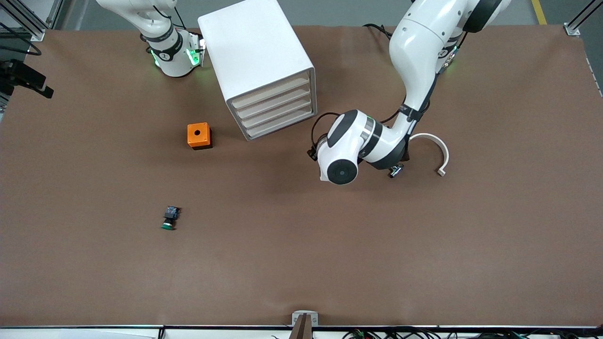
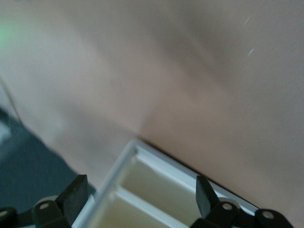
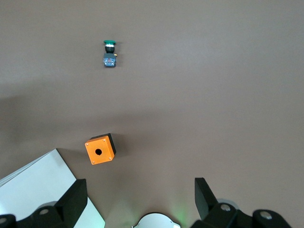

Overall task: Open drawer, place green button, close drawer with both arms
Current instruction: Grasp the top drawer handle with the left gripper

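Both claws spread wide: left claw (image 2: 137,199) at the drawer unit's (image 1: 264,70) front edge, right claw (image 3: 137,199) waiting.

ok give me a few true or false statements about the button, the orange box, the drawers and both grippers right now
1. The button lies on the table, nearer the front camera than the orange box. True.
2. The drawer unit has a drawer pulled out. False: all its drawers look shut.
3. The left gripper is open, close in front of the drawer unit. True.
4. The right gripper holds the button. False: it is open and empty, up near its base.
5. The button sits in the orange box's hole. False: they lie apart.
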Controlling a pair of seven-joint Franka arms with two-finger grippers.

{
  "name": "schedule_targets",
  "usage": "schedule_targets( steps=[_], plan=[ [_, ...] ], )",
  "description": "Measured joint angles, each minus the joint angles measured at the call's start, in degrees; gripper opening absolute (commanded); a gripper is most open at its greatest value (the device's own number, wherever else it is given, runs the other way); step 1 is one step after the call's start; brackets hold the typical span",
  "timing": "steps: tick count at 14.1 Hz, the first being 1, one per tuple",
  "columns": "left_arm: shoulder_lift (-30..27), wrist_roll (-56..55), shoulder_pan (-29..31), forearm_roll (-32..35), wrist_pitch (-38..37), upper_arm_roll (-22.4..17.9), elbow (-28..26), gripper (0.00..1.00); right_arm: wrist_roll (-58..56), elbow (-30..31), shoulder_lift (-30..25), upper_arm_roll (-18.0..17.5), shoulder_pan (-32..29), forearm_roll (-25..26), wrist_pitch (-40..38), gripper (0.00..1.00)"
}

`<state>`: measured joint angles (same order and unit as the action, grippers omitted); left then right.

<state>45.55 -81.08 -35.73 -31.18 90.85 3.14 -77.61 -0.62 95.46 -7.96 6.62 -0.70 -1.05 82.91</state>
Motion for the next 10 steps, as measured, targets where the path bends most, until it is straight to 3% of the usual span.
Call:
schedule_targets(
  steps=[10],
  plan=[
    [8.87,-26.52,0.21,-20.82,-2.73,-0.19,1.27,0.99,-0.03,-0.77,11.85,-0.01,-0.05,0.08,5.37,1.00]
  ],
)
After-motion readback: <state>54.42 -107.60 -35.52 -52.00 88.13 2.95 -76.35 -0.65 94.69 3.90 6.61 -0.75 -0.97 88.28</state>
